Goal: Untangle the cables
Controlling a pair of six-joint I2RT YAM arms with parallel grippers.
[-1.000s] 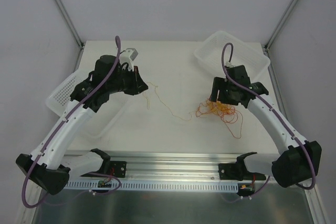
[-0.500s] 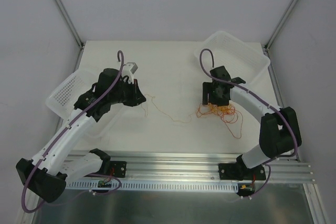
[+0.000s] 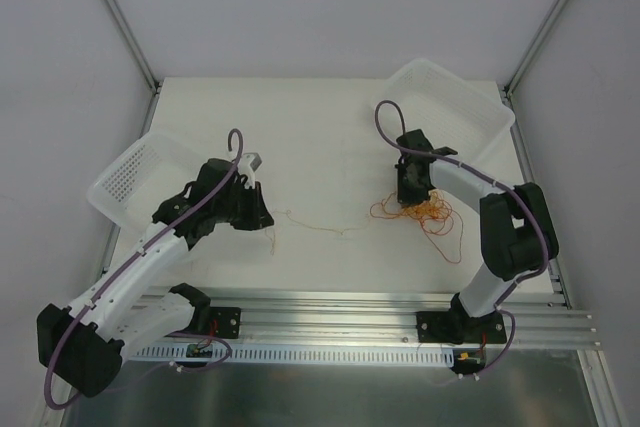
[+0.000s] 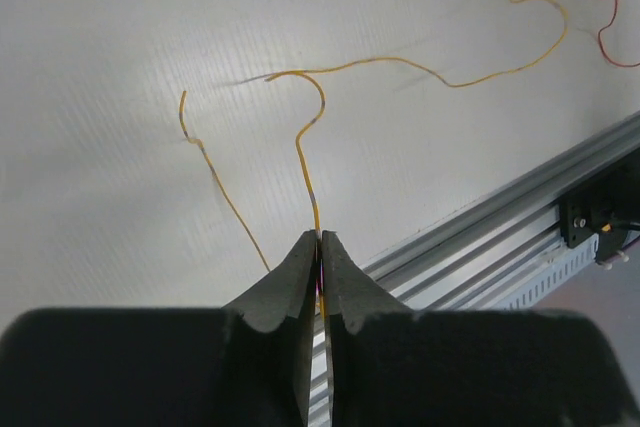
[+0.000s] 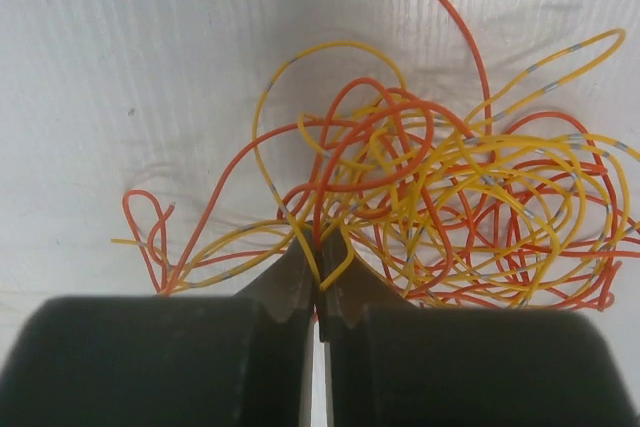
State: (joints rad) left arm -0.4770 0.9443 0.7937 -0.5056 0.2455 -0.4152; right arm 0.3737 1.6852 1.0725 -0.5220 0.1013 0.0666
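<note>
The cables lie as a tangle (image 3: 420, 210) of thin yellow and red-orange strands right of the table's middle; it fills the right wrist view (image 5: 450, 197). My right gripper (image 3: 410, 197) (image 5: 320, 242) is down on the tangle's left edge, shut on a few of its strands. One yellow cable (image 3: 320, 228) (image 4: 400, 62) trails left out of the tangle across the table. My left gripper (image 3: 265, 219) (image 4: 320, 237) is shut on that yellow cable near its free end, a short loose tail curling beside it.
A white mesh basket (image 3: 125, 177) sits at the left edge under the left arm. A second one (image 3: 450, 97) stands at the back right. An aluminium rail (image 3: 330, 312) (image 4: 500, 227) runs along the near edge.
My right gripper came down onto the tangle's left side and went from open to shut on strands. My left arm drew toward the near edge, lowering the yellow cable.
</note>
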